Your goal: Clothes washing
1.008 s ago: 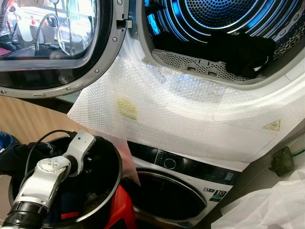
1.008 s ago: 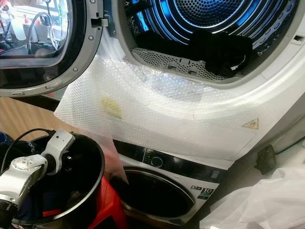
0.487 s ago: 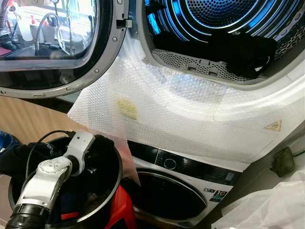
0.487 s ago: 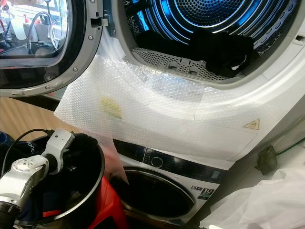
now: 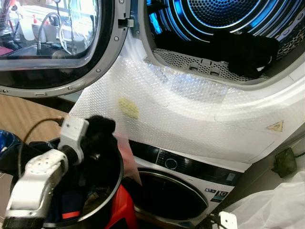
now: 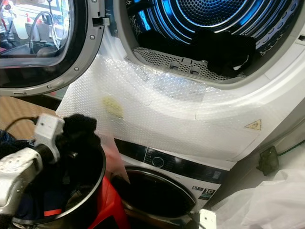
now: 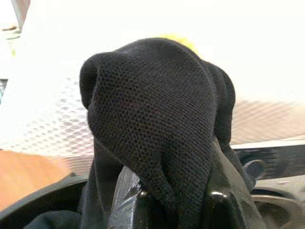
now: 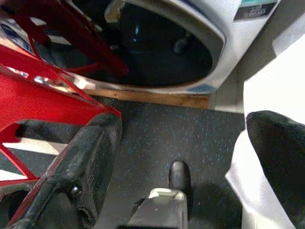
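My left gripper (image 5: 93, 139) is shut on a black knitted garment (image 7: 157, 109) and holds it just above the rim of a black round basket (image 5: 112, 188) at the lower left. More dark clothes lie inside the basket. The upper machine's drum (image 5: 224, 14) stands open, lit blue, with black clothes (image 5: 248, 50) on its floor. Its round door (image 5: 57, 43) is swung out to the left. My right gripper (image 8: 181, 157) hangs low near the floor, open, with nothing between its fingers.
Bubble wrap (image 5: 190, 109) covers the front panel below the drum opening. A second washer with a dark round door (image 5: 171, 193) sits underneath. A red frame (image 8: 43, 86) stands under the basket. White plastic sheeting (image 5: 271, 205) lies at the lower right.
My left gripper has risen out of the basket with the black garment in it, up to the rim and a little toward the machine.
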`<state>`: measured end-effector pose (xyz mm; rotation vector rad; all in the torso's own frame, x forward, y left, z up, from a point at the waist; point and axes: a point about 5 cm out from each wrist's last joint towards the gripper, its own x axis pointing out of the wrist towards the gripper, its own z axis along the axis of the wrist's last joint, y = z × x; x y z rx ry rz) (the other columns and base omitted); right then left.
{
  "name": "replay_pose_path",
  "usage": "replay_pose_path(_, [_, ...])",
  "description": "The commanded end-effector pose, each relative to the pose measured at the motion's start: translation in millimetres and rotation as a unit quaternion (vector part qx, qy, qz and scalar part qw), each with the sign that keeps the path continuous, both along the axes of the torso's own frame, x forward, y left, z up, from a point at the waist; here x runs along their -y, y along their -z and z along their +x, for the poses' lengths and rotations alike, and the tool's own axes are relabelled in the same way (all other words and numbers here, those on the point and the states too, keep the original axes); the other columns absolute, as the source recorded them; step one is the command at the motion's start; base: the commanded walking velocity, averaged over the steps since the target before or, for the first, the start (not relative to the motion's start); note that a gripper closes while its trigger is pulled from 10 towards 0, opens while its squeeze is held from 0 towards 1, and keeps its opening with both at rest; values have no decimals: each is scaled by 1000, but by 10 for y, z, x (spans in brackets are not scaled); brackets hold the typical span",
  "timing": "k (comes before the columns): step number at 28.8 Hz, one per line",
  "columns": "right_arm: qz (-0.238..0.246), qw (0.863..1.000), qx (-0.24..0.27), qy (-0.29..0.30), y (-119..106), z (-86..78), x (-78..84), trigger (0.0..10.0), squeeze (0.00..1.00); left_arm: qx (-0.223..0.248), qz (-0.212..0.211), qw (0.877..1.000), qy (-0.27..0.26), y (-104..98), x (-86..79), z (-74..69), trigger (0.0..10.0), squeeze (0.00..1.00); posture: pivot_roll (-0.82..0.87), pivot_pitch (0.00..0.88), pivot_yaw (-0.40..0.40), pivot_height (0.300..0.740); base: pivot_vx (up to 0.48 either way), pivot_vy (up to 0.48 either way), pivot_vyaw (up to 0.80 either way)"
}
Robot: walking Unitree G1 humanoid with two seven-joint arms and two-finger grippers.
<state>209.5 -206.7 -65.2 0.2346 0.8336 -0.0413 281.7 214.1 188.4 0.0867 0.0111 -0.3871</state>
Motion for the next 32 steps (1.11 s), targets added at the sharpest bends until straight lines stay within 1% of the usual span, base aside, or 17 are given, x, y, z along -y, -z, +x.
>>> replay_pose_path(1, [4,1000,15,5,-37,33,54,10000,0,26,-7,999,25,-135,58,-48,0,0,-2,69,-90,740,0,0,0])
replay_pose_path(9, [10,1000,18,0,-42,34,61,10000,0,21,-12,999,25,-161,66,-106,0,0,-2,69,-90,740,0,0,0])
replay_pose_path(10, [16,999,31,-3,-75,69,86,10000,0,23,-6,999,43,-177,86,-162,0,0,11,81,-93,740,0,0,0])
replay_pose_path(11, [75,992,93,-47,-259,226,167,10000,0,32,-4,995,95,-290,119,-273,0,0,16,88,-88,740,0,0,0])
replay_pose_path(12, [115,980,141,-85,-413,326,225,10000,0,37,-1,990,134,-368,152,-359,0,0,16,88,-88,740,0,0,0])
replay_pose_path(13, [115,980,141,-85,-413,326,225,10000,0,37,-1,990,134,-368,152,-359,0,0,16,88,-88,740,0,0,0])
replay_pose_path(15, [174,941,224,-184,-771,487,307,10000,0,48,8,979,199,-546,207,-457,0,0,11,87,-80,740,0,0,0])
replay_pose_path(17, [193,924,252,-215,-932,549,324,10000,0,54,8,974,218,-617,234,-473,0,0,9,87,-79,740,0,0,0])
replay_pose_path(19, [203,916,264,-224,-991,578,299,10000,0,52,2,973,223,-612,270,-470,0,0,4,86,-77,740,0,0,0])
replay_pose_path(23, [206,911,265,-238,-983,575,231,10000,0,46,-1,972,230,-562,319,-470,0,0,0,88,-75,740,0,0,0])
replay_pose_path(24, [214,908,265,-244,-971,565,184,10000,0,41,-4,972,233,-540,337,-470,0,0,3,89,-74,740,0,0,0])
replay_pose_path(25, [229,899,270,-256,-973,548,131,10000,0,33,-7,971,238,-522,343,-478,0,0,3,90,-71,740,0,0,0])
replay_pose_path(26, [232,898,271,-259,-976,545,126,10000,0,32,-7,971,239,-522,340,-481,0,0,3,90,-71,740,0,0,0])
replay_pose_path(29, [226,897,275,-262,-1037,579,207,10000,0,19,-1,968,250,-527,300,-488,0,0,3,90,-71,740,0,0,0])
replay_pose_path(30, [241,889,283,-265,-1137,593,260,10000,0,8,3,966,260,-530,278,-493,0,0,4,93,-68,740,0,0,0])
replay_pose_path(31, [254,880,293,-274,-1206,598,272,10000,416,2,4,963,269,-526,277,-500,0,0,4,93,-68,740,0,0,0])
replay_pose_path(32, [262,874,298,-282,-1248,599,274,10000,416,-1,4,961,276,-524,279,-505,0,0,4,93,-68,740,0,0,0])
